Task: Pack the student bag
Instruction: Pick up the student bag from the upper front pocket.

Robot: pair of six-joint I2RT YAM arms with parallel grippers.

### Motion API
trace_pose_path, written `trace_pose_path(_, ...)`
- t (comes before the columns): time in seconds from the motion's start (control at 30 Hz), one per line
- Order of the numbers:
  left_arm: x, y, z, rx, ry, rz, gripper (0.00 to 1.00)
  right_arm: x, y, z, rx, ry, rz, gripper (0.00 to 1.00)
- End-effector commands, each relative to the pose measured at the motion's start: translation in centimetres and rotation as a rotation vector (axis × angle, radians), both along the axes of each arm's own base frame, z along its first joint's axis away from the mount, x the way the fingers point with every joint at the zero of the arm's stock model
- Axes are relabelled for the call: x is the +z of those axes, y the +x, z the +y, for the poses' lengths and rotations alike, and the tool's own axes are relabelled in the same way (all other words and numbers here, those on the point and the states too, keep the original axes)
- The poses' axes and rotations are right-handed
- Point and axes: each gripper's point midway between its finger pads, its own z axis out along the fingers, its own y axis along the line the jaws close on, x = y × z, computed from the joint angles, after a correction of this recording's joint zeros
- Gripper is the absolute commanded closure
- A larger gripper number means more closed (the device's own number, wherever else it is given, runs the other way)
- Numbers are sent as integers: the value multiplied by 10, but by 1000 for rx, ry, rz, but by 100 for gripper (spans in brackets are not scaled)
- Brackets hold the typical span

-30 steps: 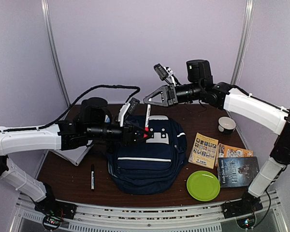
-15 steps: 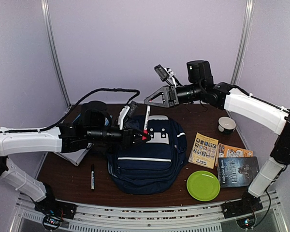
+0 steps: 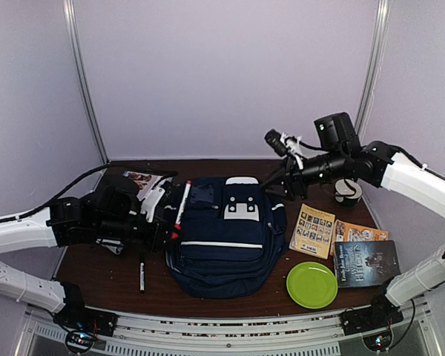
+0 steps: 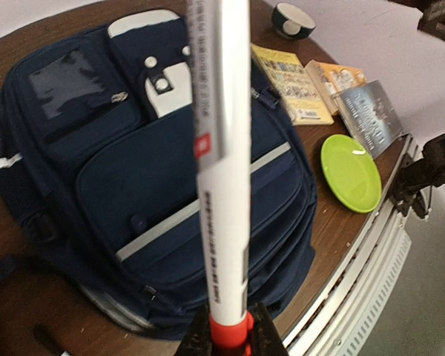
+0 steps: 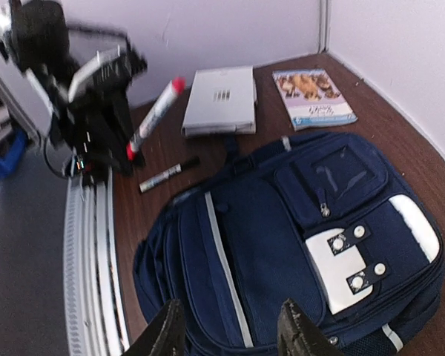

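Not much packed yet by my read. The student bag [image 3: 222, 248] lies flat mid-table, front up, and its pockets look zipped as far as I can tell. Off its near right corner sits the green plate [image 3: 311, 285], off its near left the black pen [image 3: 142, 271]. The books [image 3: 365, 261] lie to its right. Your left gripper [image 4: 228, 337] is clamped on a white marker [image 4: 222, 185] by its red end, at the bag's left edge. Your right gripper [image 5: 230, 326] hangs released over the bag's far right. Past that corner is the bowl [image 3: 347, 193], and off the far left a booklet [image 3: 137, 176]. The bag's long axis runs near-to-far, white top patch pointing at the back wall
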Motion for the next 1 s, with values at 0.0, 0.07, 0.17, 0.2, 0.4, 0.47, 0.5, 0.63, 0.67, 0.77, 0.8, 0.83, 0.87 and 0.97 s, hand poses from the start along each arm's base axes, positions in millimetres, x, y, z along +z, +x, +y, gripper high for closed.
trace_pose_path(0.0, -28, -8, 62, 158, 211, 22, 100, -83, -17, -9, 73, -322, -147, 60)
trace_pose_path(0.07, -42, -10, 93, 260, 300, 52, 100, -102, -28, -2, 105, -386, -188, 63)
trace_pose_path(0.17, -56, -18, 116, 312, 334, 77, 100, -124, -43, 15, 150, -464, -243, 65)
trace_pose_path(0.2, -58, -20, 121, 327, 333, 81, 100, -130, -45, 20, 156, -485, -251, 64)
trace_pose_path(0.4, -52, -23, 138, 387, 316, 73, 100, -155, -60, 51, 212, -580, -252, 56)
trace_pose_path(0.47, -52, -23, 138, 389, 313, 77, 100, -160, -63, 57, 220, -598, -263, 55)
trace_pose_path(0.5, -52, -24, 138, 387, 310, 80, 100, -165, -63, 60, 223, -613, -267, 54)
trace_pose_path(0.63, -51, -26, 136, 369, 307, 83, 100, -174, -54, 64, 184, -671, -286, 54)
trace_pose_path(0.67, -51, -26, 135, 367, 307, 82, 100, -176, -51, 65, 172, -683, -293, 54)
trace_pose_path(0.77, -50, -25, 136, 365, 308, 76, 100, -181, -45, 66, 146, -718, -298, 54)
trace_pose_path(0.8, -49, -25, 136, 370, 307, 72, 100, -183, -45, 66, 150, -725, -291, 54)
trace_pose_path(0.83, -49, -24, 137, 371, 308, 68, 100, -184, -47, 67, 159, -727, -284, 54)
trace_pose_path(0.87, -49, -24, 137, 374, 308, 66, 100, -185, -47, 68, 162, -729, -282, 54)
trace_pose_path(0.97, -48, -23, 137, 372, 314, 61, 100, -193, -51, 69, 178, -754, -279, 54)
